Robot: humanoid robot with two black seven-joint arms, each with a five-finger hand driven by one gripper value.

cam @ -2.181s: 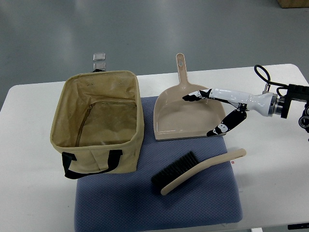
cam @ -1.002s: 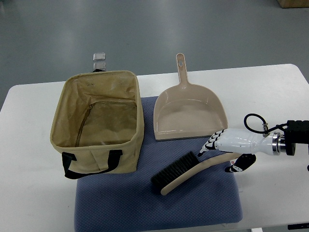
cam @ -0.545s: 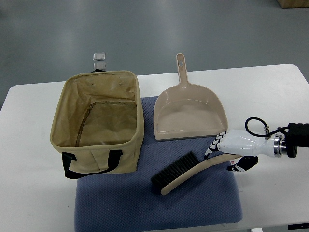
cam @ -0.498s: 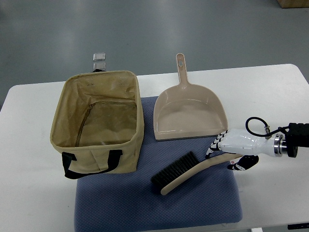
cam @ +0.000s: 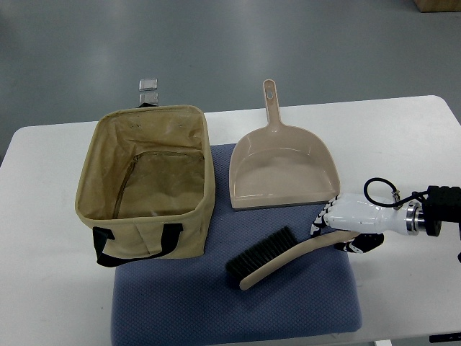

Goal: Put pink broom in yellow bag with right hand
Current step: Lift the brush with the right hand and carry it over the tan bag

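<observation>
Fingers of the right hand are curled around the handle end of the pink broom, grasping it. The broom lies on the blue mat, below the dustpan. The yellow bag stands open to the left, close to the broom.

Lab, white table, bare grey floor

Pink broom lies beside open yellow bag.
</observation>
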